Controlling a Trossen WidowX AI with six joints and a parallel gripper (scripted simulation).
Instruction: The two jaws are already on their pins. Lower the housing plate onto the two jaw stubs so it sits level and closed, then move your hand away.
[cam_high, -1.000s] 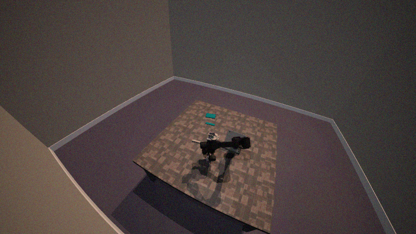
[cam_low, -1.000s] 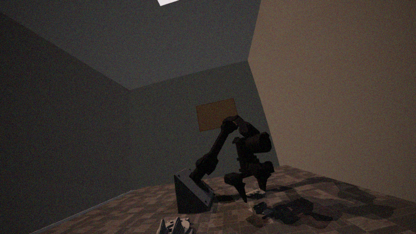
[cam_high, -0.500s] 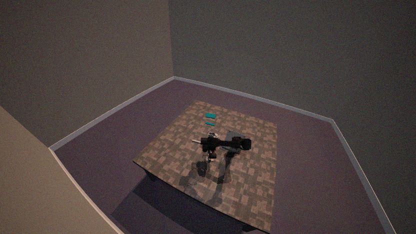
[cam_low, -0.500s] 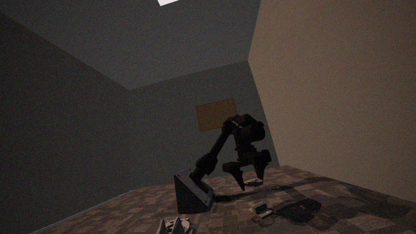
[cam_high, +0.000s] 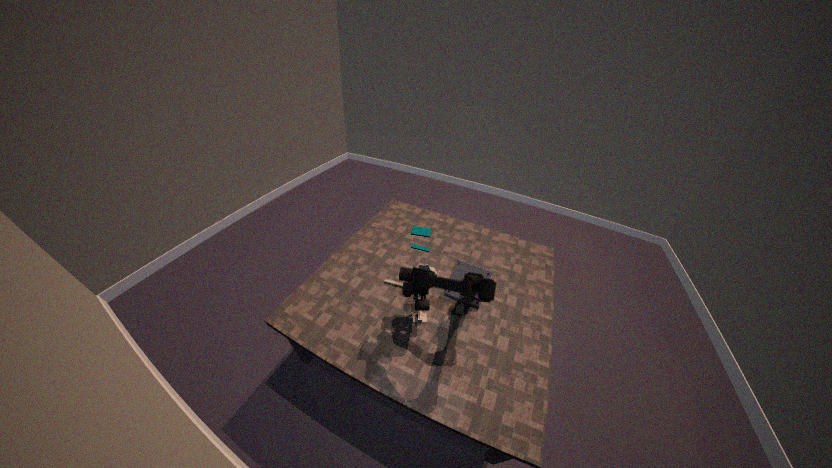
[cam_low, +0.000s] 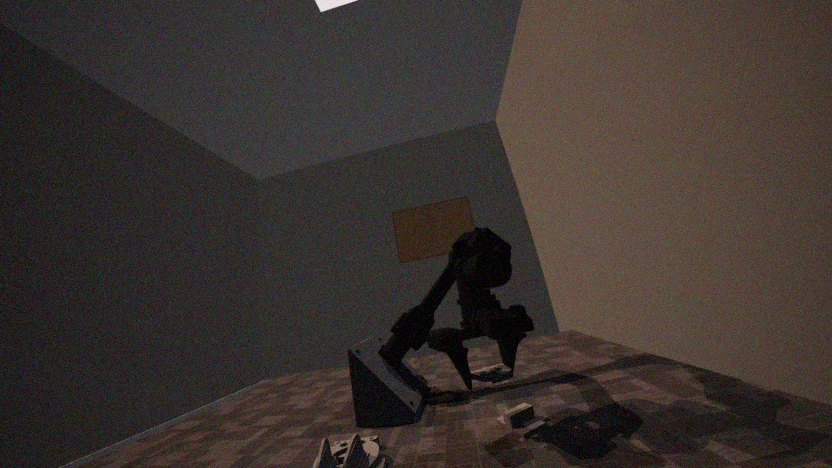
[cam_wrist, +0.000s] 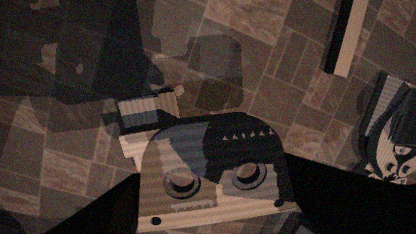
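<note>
The table (cam_high: 494, 360) (cam_low: 279, 407) has a top of small brown blocks, and its nearest edge throws a dark shadow on the purple floor (cam_high: 244, 261). Pale strips run along the walls. Two blue-green bits (cam_high: 420, 231) lie near the table's far left corner. In from the edges, the gripper (cam_high: 420, 317) (cam_low: 492, 379) has its jaws clamped on the plate (cam_low: 491, 372) (cam_wrist: 215, 192), up above the table.
</note>
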